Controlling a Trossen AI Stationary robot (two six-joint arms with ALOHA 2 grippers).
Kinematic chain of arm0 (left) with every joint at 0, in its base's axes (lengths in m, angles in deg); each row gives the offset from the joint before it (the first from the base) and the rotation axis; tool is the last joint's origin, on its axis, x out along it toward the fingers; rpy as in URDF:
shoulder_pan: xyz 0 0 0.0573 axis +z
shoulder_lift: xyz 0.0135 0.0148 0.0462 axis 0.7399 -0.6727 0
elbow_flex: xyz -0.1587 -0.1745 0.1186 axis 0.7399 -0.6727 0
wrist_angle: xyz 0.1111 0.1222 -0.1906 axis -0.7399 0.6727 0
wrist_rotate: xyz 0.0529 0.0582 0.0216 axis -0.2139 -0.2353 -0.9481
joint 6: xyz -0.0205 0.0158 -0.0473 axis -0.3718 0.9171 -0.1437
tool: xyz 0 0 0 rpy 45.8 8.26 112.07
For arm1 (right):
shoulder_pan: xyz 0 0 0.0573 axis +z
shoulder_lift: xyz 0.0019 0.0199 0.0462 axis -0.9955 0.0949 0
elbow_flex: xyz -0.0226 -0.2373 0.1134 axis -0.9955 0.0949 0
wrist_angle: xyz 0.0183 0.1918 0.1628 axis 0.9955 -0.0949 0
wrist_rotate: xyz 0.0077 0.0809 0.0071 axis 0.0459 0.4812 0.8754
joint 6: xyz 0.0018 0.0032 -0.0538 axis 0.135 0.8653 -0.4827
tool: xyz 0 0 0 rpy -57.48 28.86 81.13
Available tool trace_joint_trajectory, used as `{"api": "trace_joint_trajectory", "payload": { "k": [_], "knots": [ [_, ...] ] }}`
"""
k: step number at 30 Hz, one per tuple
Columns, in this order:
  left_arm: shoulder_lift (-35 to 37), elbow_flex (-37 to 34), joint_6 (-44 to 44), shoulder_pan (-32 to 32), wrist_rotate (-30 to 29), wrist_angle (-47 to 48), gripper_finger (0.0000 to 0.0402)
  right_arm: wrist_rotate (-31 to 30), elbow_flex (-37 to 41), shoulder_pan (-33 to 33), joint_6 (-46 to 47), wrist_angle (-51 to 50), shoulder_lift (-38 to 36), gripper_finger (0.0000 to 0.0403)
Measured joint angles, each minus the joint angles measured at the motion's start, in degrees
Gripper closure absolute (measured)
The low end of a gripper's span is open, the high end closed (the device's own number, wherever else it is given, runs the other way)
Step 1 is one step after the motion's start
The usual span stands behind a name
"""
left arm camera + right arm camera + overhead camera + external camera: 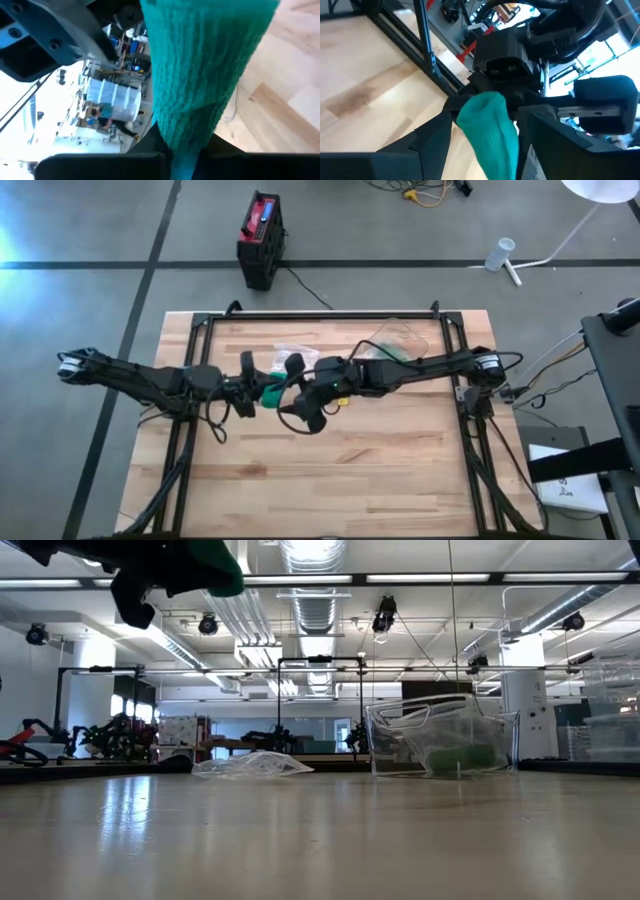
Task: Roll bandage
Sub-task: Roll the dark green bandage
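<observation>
From above: my two arms meet over the middle of the wooden worktop, nearer its far edge than its near one. My left gripper and my right gripper face each other, with the green bandage held in the left one above the boards. A crumpled clear wrapper lies just behind them, and a clear plastic box sits toward the far right corner.

From table height: the bandage hangs high off the worktop, in the upper left of the scene, with one of my dark grippers beside it; I cannot tell which arm's it is here. The wrapper and the plastic box, something green inside it, rest on the far part of the top.

From my left wrist: the bandage fills the view, its narrow end pinched between my closed left fingers, the wider part spreading away from them.

From my right wrist: the rolled green end sits in the gap between my right fingers, which stand wide on either side of it; whether they touch it I cannot tell. Straight ahead, my left gripper clamps the other end.
</observation>
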Motion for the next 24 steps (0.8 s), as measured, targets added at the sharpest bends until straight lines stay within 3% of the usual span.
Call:
{"api": "trace_joint_trajectory", "payload": {
  "k": [5,11,24],
  "knots": [
    [0.00,0.00,0.47,-0.01,-1.12,-0.59,0.0387,-2.96,0.02,0.00,-6.49,1.26,2.02,0.0153],
    [0.00,0.00,0.33,0.02,-1.88,-0.24,0.0387,-8.27,-0.38,0.02,-9.62,2.57,3.73,0.0182],
    [0.00,0.00,-1.67,-0.15,-1.79,-0.21,0.0387,-8.85,-1.02,0.02,-4.77,3.81,3.75,0.0324]
  ]
}}
